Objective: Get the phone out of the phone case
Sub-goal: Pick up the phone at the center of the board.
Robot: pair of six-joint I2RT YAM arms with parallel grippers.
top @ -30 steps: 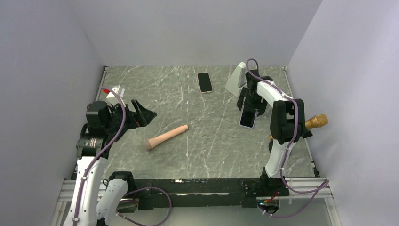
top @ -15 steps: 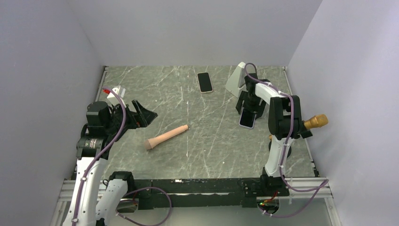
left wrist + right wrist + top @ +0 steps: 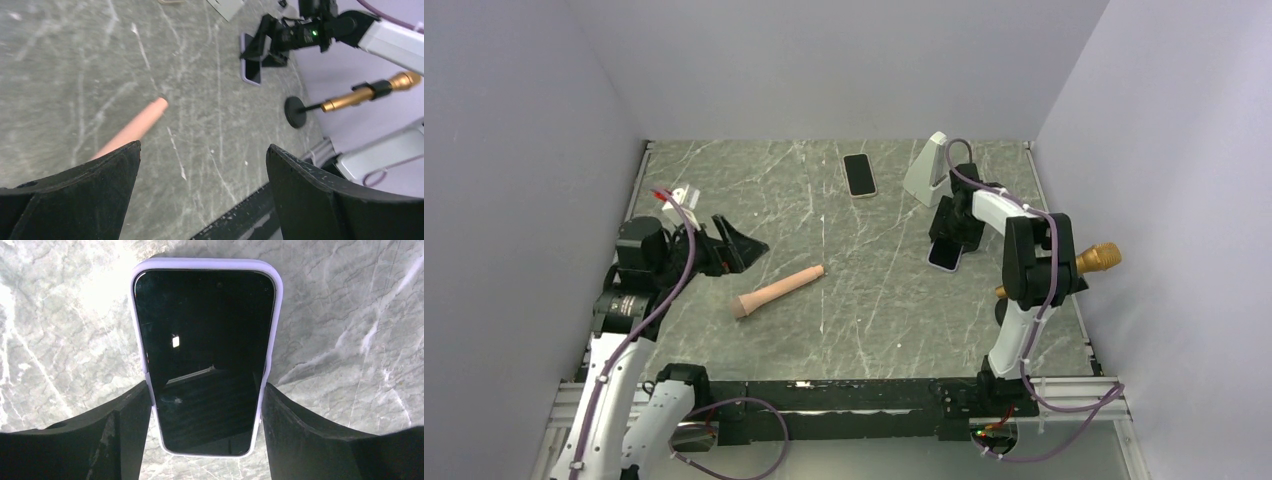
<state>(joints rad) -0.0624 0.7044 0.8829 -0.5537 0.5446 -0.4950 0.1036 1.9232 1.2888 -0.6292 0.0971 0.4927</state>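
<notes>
Marble table (image 3: 864, 300), 3 pale walls (image 3: 824, 60); left gripper (image 3: 742, 236) agape, right gripper (image 3: 206, 395) tight around phone case (image 3: 205, 263)

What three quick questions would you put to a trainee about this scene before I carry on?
1. True or false: the left hand holds the pink stick.
2. The right hand has its fingers: A) against both long sides of the cased phone; B) on its screen and back; C) well clear of it.
3. How many phones lie on the table?
Key: 1 false, it is open and the stick lies apart. 2 A. 3 two, the cased phone and another phone at the far edge.
</notes>
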